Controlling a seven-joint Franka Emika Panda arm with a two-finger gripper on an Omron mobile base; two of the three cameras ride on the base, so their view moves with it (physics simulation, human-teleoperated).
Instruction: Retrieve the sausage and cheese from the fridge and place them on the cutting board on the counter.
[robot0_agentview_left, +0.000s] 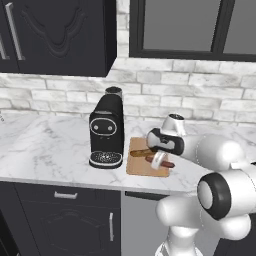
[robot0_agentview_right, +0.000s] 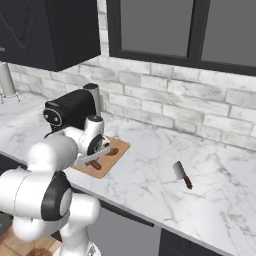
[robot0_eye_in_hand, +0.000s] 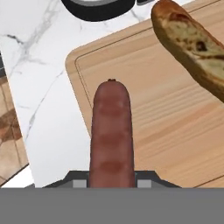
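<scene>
claw: two dark fingers clamped on the thin reddish-brown sausage | axis: sausage points straight out from claw | below: flat light-brown wooden cutting board, left edge near | judgement: lower, then release

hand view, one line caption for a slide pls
Sausage held between the fingers over the wooden cutting board, beside a bread loaf, on the marble counter.
</scene>
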